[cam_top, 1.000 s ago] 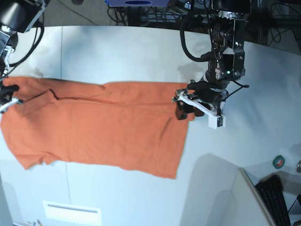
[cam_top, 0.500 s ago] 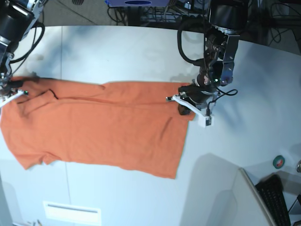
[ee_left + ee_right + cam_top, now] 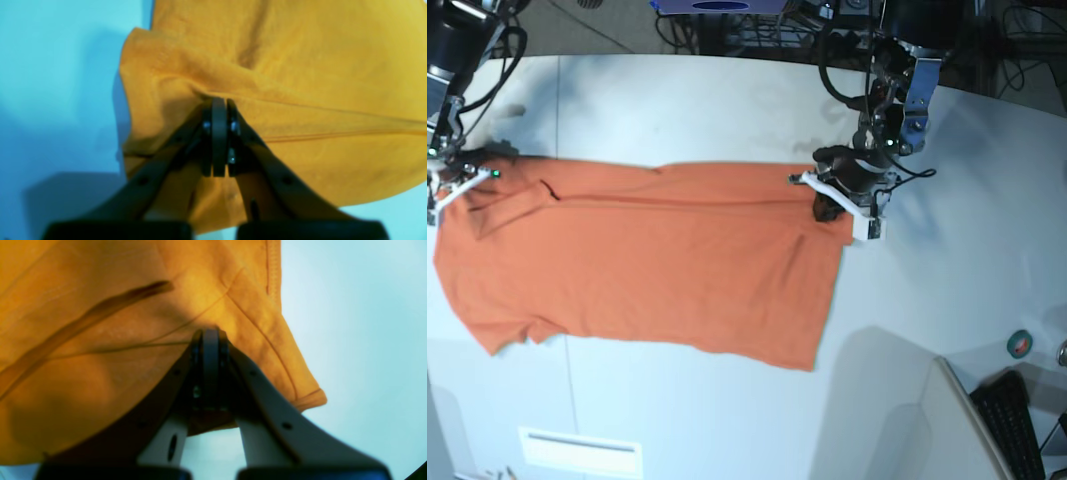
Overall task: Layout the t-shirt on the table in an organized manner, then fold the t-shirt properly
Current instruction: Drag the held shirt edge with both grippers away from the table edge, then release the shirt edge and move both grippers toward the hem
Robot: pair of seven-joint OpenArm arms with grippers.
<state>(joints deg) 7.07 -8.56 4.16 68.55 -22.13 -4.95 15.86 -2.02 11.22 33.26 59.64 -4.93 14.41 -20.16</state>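
T-shirt (image 3: 647,260): spread flat on the table (image 3: 727,110), across its left and middle in the base view. Left gripper (image 3: 832,205): on the shirt's far right corner. Right gripper (image 3: 452,185): on its far left corner. Keyboard (image 3: 1017,425): lower right, beyond an angled panel (image 3: 962,430). Tape roll (image 3: 1020,343): just above the keyboard.

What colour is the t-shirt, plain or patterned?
Plain orange t-shirt, no pattern; clearest in the base view.
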